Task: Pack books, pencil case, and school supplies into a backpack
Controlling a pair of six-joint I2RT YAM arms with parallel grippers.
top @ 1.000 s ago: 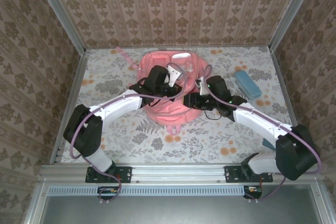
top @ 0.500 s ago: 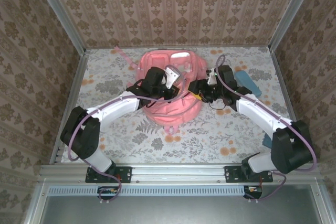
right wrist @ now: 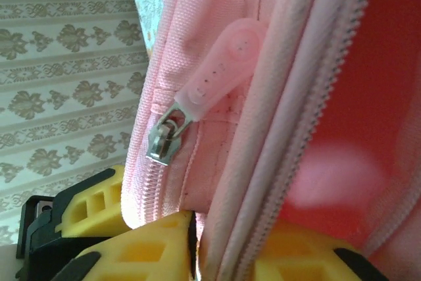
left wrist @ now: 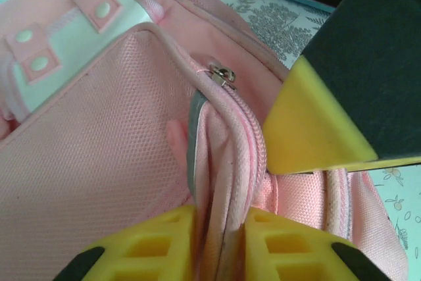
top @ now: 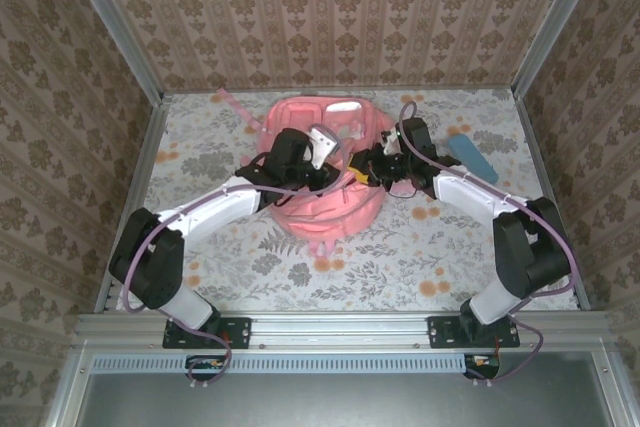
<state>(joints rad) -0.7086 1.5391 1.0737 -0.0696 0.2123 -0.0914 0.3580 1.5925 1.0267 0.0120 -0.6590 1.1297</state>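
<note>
Clamping the backpack point(top: 328, 213) zip edge, left pincer point(left wrist: 220, 231) and right pincer point(right wrist: 223, 241) sit close together.

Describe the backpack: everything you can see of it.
The backpack is soft pink fabric with a mesh-textured panel, pale patches and pink zips; one metal slider carries a translucent pink pull. It lies on the floral table, towards the far side. The left gripper and right gripper each pinch a zip-edged fold.
</note>
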